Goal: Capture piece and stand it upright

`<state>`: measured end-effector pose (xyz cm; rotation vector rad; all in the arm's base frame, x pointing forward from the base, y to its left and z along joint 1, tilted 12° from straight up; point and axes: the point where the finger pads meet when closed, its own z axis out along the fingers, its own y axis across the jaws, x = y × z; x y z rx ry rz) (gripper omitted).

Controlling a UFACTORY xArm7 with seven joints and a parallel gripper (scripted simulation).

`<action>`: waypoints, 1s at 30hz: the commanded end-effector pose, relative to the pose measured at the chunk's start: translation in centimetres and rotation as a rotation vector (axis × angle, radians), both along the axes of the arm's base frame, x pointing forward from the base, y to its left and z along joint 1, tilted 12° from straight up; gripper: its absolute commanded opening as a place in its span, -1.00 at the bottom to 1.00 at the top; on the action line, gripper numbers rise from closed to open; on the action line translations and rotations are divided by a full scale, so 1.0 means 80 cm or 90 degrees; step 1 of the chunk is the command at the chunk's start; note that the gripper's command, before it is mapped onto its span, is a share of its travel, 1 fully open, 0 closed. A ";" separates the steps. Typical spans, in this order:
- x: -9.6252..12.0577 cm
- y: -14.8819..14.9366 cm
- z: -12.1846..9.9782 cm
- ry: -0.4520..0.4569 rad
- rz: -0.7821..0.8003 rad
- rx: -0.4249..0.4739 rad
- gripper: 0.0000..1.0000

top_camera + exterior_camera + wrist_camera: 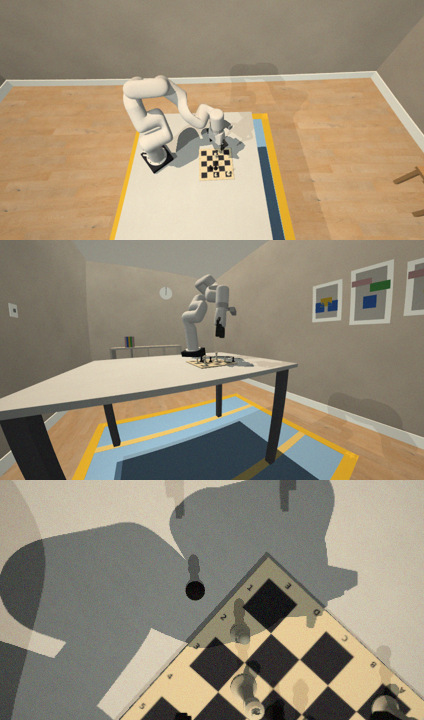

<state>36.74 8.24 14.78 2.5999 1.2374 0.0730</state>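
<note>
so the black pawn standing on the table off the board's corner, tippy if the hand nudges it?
Probably. The black pawn stands upright beside the board, and its long, thin shadow suggests a tall shape on a small base, so a high side push would likely topple it. It looks round from above, so once down it may roll. It is likely rigid. The hand is open and holds nothing.

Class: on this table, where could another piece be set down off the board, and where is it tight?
Roomy: the wide table stretch in front of the chessboard. Tight: beside the board's corner, where a black pawn stands, under the open gripper.
</note>
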 end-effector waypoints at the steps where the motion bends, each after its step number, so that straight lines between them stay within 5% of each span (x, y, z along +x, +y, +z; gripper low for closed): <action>1: -0.003 -0.010 0.001 0.030 0.174 -0.018 1.00; 22: -0.010 -0.026 -0.010 0.149 0.726 -0.101 1.00; 23: -0.010 -0.026 -0.010 0.154 0.754 -0.103 -0.14; 30: -0.010 -0.026 -0.010 0.179 0.948 -0.111 -0.14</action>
